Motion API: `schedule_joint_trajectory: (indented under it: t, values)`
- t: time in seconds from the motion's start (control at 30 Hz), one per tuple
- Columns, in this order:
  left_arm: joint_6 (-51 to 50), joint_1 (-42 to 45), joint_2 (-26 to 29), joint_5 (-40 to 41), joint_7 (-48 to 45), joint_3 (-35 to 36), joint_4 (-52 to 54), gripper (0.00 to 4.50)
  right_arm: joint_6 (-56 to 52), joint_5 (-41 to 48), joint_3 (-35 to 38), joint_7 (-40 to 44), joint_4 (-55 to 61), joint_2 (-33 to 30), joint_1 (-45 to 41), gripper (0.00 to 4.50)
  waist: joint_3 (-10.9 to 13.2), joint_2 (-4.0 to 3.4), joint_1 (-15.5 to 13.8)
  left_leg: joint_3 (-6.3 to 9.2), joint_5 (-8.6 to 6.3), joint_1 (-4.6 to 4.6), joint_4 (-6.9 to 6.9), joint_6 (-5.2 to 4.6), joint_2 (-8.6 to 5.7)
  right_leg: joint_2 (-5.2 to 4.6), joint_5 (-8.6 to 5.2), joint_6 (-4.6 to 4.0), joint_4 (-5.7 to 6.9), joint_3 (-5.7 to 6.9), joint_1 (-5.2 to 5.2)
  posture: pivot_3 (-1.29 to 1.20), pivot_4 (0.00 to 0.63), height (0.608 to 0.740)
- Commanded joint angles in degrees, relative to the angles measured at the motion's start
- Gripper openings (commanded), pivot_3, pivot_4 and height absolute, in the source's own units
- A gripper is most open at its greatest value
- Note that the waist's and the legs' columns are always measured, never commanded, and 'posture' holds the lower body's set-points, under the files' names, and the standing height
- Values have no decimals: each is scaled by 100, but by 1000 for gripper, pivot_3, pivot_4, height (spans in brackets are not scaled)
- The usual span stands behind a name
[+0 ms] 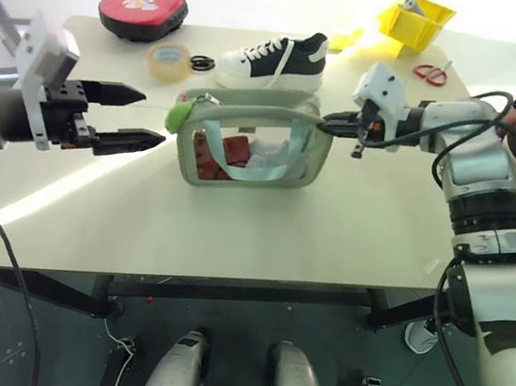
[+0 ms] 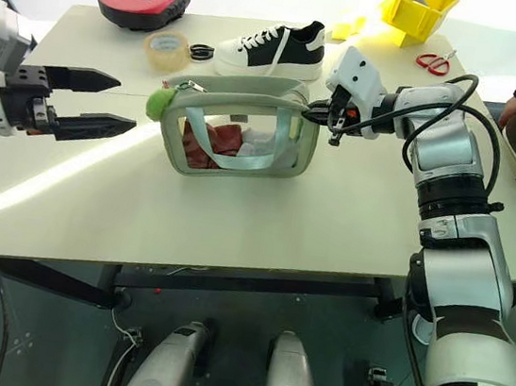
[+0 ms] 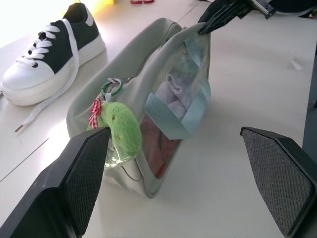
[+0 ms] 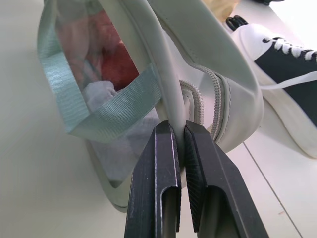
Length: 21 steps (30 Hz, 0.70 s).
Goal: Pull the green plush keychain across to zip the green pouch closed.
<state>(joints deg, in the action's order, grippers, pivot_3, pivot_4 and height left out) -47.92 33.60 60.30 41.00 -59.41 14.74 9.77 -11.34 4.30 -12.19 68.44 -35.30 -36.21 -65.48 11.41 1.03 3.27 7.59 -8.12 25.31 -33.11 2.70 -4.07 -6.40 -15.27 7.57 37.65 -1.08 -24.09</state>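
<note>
pale table top [image 1: 261,241], dark floor [image 1: 47,346] below, bright glare behind

Pouch [image 1: 249,149] mid-table [image 1: 233,237]; keychain [image 1: 177,116] at its left end; sneaker [image 1: 274,59] behind.

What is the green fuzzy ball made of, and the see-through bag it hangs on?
The green fuzzy ball looks like soft plush: its surface is shaggy and dull, not shiny. The bag seems to have clear plastic sides, since red things show through them, with pale green edges that look like smooth matte fabric or faux leather, and a woven strap. Its zipper teeth look like plastic, though that's hard to tell.
</note>
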Motion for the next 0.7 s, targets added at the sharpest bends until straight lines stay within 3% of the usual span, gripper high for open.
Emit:
schedule_joint_trajectory:
  t: [0.03,0.1,0.2,0.33,0.7]
  values:
    - [122,203,36,-12,-21,41,15,4500,45,-47,63,149,310,-117,163,19,0,0,-8,0,0,0,0,0,0,0,0,0,0,0,0,0,150,740]
    - [159,225,29,-57,-38,2,-46,4500,-46,-35,117,85,407,-97,203,19,0,0,-5,1,0,0,-1,0,0,0,0,0,0,0,1,0,150,740]
    - [188,214,68,-85,-105,-8,-71,4500,-309,102,196,259,645,-155,218,1094,0,0,20,1,0,-2,0,0,0,0,0,0,0,0,1,0,150,740]
    - [181,275,52,-59,-56,20,-96,4500,-133,30,278,238,533,-212,-60,3179,0,-1,37,1,0,-1,0,0,0,0,0,0,0,0,0,0,150,740]
    - [220,151,35,-48,-21,69,-3,4500,-149,95,133,424,822,201,-235,3179,0,-1,66,1,0,-1,0,0,1,0,0,0,2,0,-1,0,150,740]
